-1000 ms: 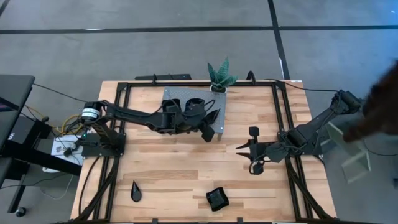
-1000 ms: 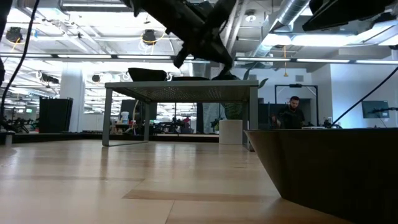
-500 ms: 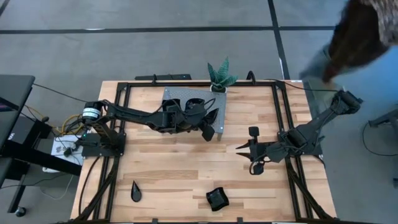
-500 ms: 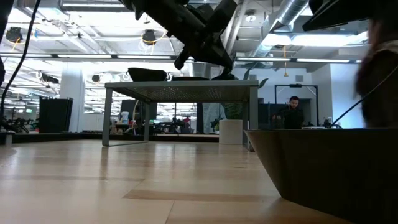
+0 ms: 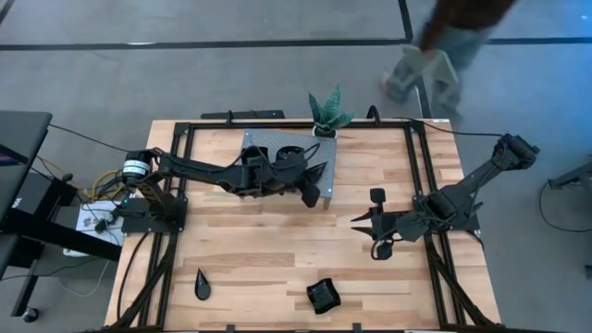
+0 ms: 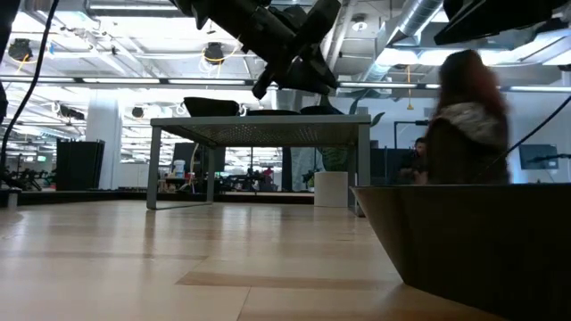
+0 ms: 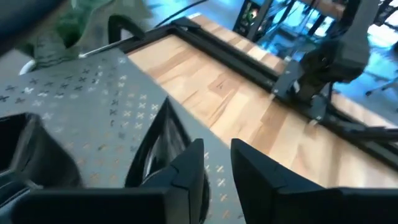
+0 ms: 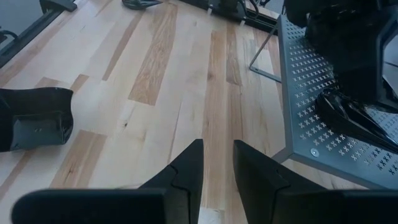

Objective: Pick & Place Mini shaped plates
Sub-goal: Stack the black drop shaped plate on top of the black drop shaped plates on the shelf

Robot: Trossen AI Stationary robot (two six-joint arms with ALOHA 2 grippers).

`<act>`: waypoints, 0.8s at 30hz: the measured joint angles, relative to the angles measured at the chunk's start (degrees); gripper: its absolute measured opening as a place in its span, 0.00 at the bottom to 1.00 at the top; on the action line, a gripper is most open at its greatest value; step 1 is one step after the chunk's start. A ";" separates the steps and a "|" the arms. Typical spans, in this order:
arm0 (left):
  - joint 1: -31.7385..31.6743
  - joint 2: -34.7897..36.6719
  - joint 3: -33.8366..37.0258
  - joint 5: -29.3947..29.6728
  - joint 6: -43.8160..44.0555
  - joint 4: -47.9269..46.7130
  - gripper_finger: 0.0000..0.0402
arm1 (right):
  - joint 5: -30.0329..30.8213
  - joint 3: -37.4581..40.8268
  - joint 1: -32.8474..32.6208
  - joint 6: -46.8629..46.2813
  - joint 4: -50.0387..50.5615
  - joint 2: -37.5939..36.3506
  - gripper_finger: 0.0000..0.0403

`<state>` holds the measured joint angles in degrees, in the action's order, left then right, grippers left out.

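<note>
Task looks partly done. On the raised grey perforated stand [image 5: 268, 141] at the back of the tabletop [image 5: 277, 250] several black mini plates already sit: dark dishes [image 5: 289, 151] under the left arm and a leaf-shaped plate [image 7: 155, 146] at the stand's edge near the claw. Still loose on the tabletop: a teardrop plate [image 5: 202, 283] front left and a square plate [image 5: 323, 295] front centre. How many plates are on the stand cannot be counted.

Left claw [image 7: 216, 165] hovers over the stand, fingers slightly apart, nothing between them, leaf plate just beside.

Right claw [image 8: 216, 165] waits above bare tabletop mid-right, fingers a little apart, holding nothing.
</note>
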<state>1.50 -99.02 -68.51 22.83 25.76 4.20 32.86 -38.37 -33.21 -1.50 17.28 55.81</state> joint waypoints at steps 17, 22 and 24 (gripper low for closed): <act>24.74 2.08 0.06 -18.41 13.02 -0.92 0.18 | -0.02 0.00 -0.02 -0.01 0.24 0.00 0.20; 36.86 2.27 -0.01 -17.48 39.83 -12.76 0.16 | -0.02 0.00 -0.02 -0.02 0.24 0.00 0.20; 41.50 2.25 0.00 -15.55 51.63 -20.25 0.15 | -0.02 0.00 -0.02 -0.02 0.24 0.00 0.20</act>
<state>42.99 -96.77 -68.51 7.28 77.39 -16.05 32.84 -38.37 -33.23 -1.52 17.52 55.81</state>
